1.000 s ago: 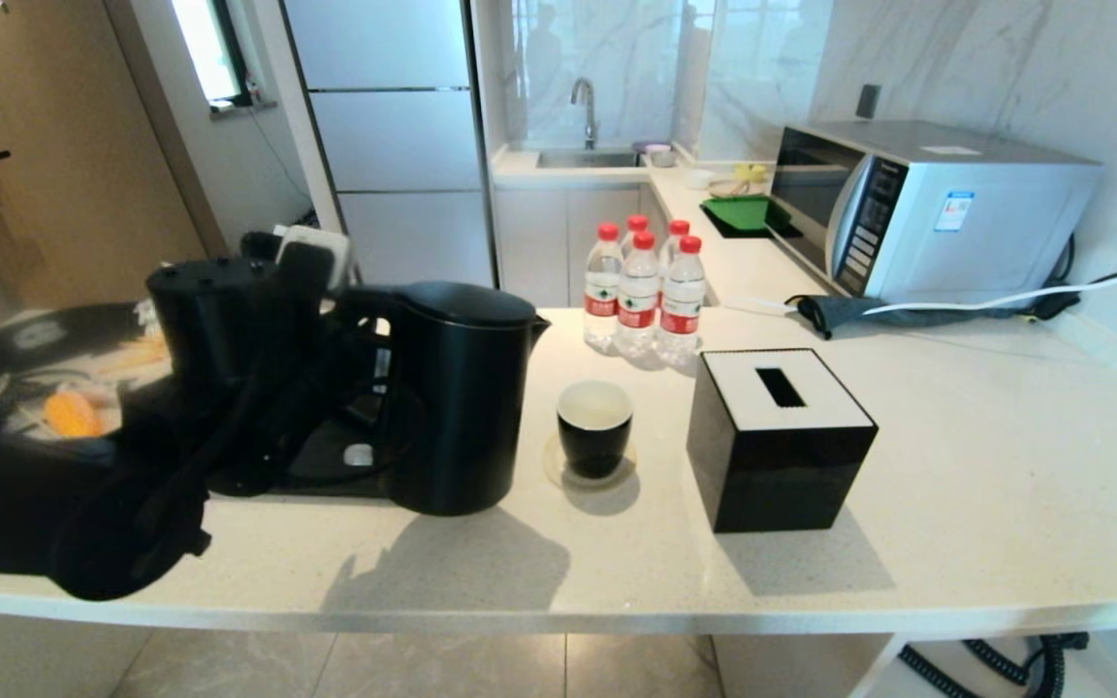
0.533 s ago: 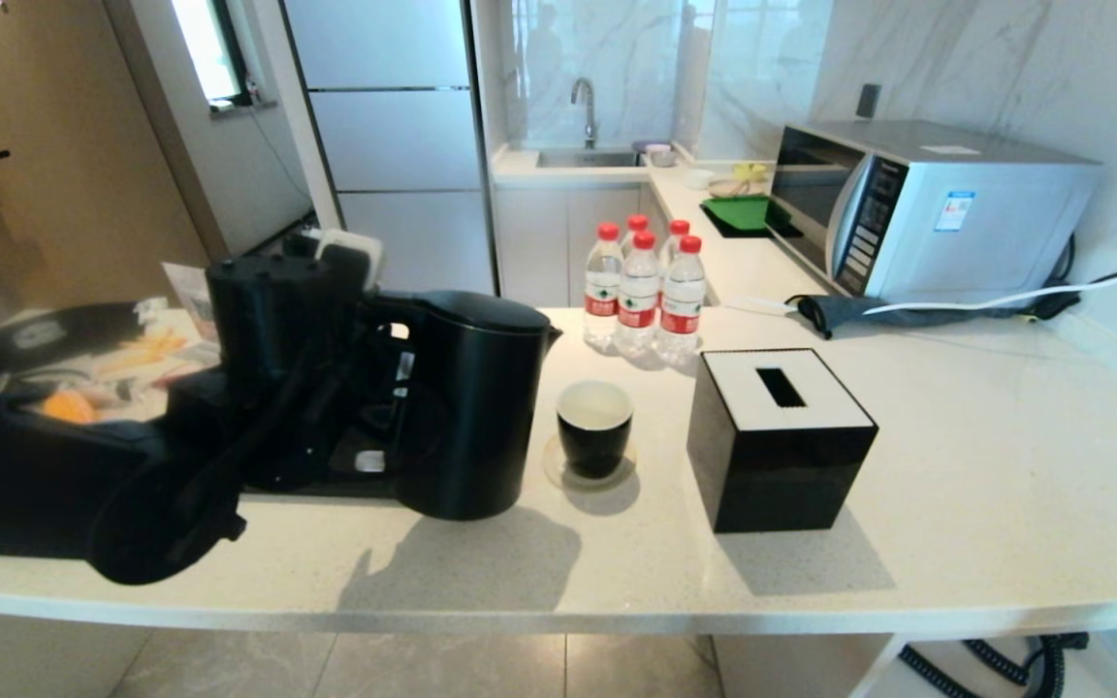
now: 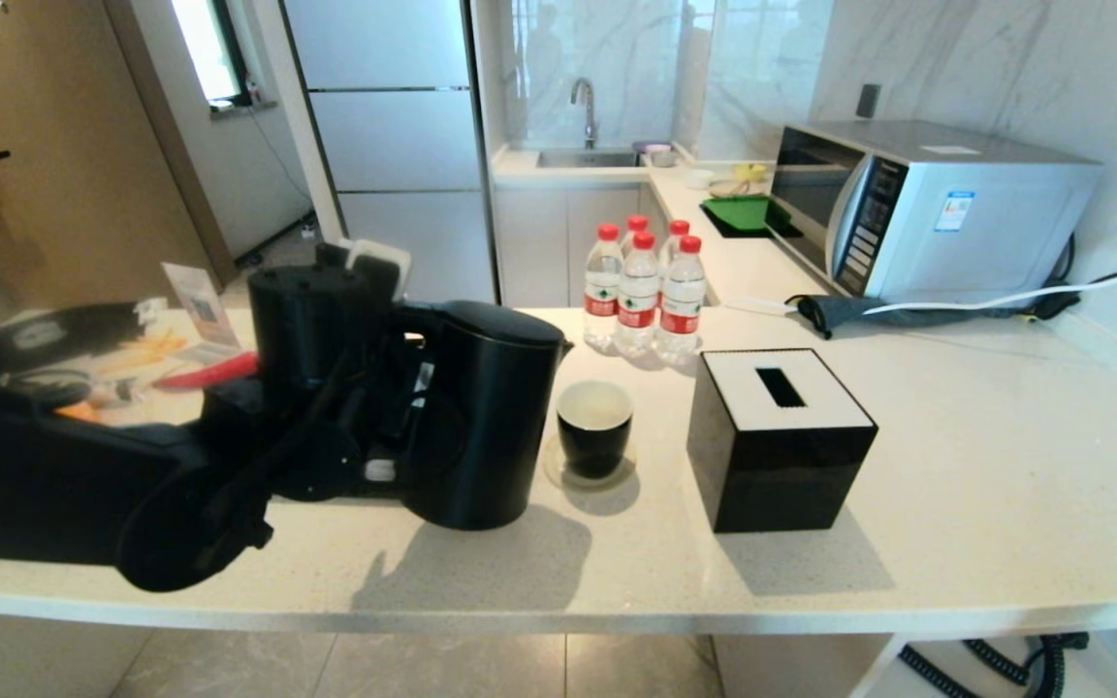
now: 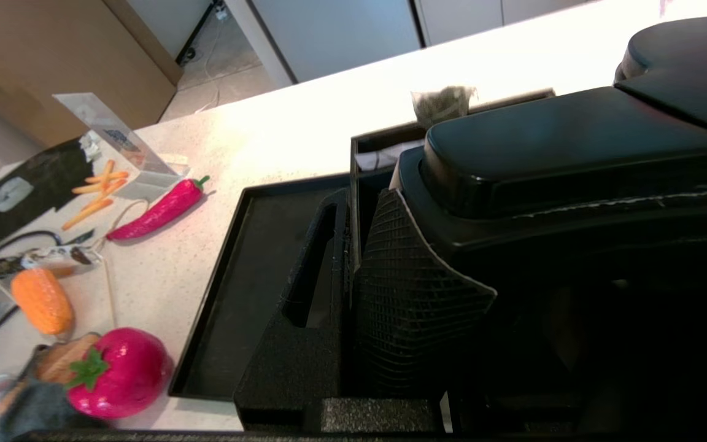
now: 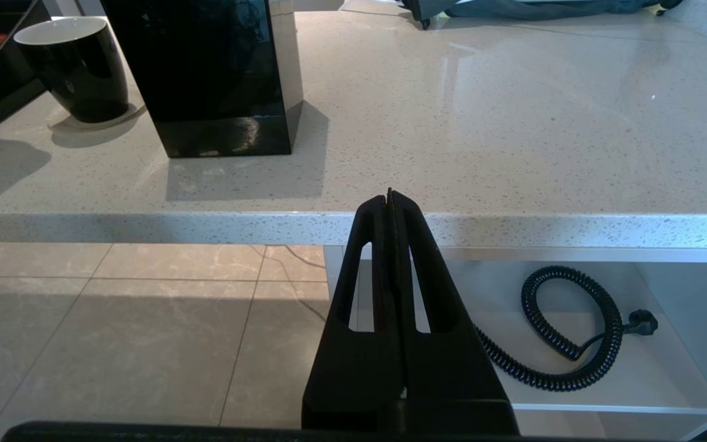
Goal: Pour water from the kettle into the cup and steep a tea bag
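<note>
Right gripper (image 5: 390, 202) parked low in front of the counter edge, slightly above countertop (image 3: 956, 465) height, fingers pressed flat together, holding nothing.

Left gripper (image 3: 394, 388) over the left part of the counter, clamped narrow on the kettle's loop handle (image 4: 550, 147); wrist view shows a ribbed finger pad (image 4: 415, 288) pressed against the handle. Exact fingertip contact hard to make out in the head view, black on black.

Kettle (image 3: 486, 417) upright, long axis vertical, tilted slightly. Spout (image 3: 563, 344) points toward the robot's right, at the cup. Handle side faces left and is mostly hidden by the arm. Cannot tell whether its base touches the counter or is just lifted.

Cup (image 3: 594, 427) just right of the kettle, upright, mouth up, on a round clear coaster (image 3: 558, 473), between kettle and black tissue box (image 3: 777, 436). White inside visible; water level not readable. No stream from the spout.

Black tray (image 4: 255, 270) behind the gripper, a compartment box (image 4: 384, 144) at its far end with a greyish sachet, likely the tea bag (image 4: 444, 104), sticking up; partly cut off by the handle.

Left of the tray: red chilli (image 4: 160, 209), toy tomato (image 4: 117, 371), orange piece (image 4: 43, 301).

Farther back: five red-capped bottles (image 3: 641, 291), microwave (image 3: 927, 208), sink (image 3: 588, 155).
</note>
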`<state>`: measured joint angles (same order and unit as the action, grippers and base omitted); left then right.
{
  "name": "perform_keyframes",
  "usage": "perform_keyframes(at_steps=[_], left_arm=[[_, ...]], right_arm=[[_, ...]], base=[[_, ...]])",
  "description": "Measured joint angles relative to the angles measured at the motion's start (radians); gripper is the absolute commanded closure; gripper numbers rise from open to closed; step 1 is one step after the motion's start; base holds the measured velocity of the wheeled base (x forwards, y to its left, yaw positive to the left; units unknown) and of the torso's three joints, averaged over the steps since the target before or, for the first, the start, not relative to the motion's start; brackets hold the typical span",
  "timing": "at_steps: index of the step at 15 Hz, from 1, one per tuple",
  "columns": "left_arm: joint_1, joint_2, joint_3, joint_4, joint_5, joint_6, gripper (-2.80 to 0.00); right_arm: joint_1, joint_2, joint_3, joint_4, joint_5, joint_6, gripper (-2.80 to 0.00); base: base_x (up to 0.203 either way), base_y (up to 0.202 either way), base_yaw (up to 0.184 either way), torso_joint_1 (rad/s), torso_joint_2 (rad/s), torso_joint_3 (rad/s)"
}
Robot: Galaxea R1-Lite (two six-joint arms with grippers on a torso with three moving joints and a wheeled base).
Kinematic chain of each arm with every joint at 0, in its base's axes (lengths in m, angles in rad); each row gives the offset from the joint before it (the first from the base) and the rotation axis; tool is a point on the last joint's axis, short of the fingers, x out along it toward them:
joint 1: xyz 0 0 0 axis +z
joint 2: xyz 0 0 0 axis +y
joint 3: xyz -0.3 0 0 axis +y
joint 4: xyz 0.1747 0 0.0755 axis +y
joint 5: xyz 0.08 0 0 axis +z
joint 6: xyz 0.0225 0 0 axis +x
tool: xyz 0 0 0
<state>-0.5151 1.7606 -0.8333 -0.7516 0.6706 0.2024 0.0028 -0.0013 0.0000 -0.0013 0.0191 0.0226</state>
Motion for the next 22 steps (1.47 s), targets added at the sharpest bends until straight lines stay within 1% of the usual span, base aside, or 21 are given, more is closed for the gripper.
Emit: perform_keyframes(at_steps=[4,11,15,22], left_arm=[[0.004,0.002,0.001,0.001,0.001,0.027,0.0],[0.009,0.012,-0.045,0.093,0.002,0.03,0.0],[0.013,0.019,-0.087,0.131,0.002,0.064,0.0],[0.026,0.042,-0.145,0.134,0.002,0.136,0.0]], right_arm=[[0.0,0.0,0.0,0.0,0.0,0.0,0.0],[0.0,0.0,0.0,0.0,0.0,0.0,0.0],[0.0,0.0,0.0,0.0,0.0,0.0,0.0],[0.0,0.0,0.0,0.0,0.0,0.001,0.0]], base=[[0.0,0.0,0.0,0.0,0.0,0.0],[0.0,0.0,0.0,0.0,0.0,0.0],[0.0,0.0,0.0,0.0,0.0,0.0],[0.0,0.0,0.0,0.0,0.0,0.0]])
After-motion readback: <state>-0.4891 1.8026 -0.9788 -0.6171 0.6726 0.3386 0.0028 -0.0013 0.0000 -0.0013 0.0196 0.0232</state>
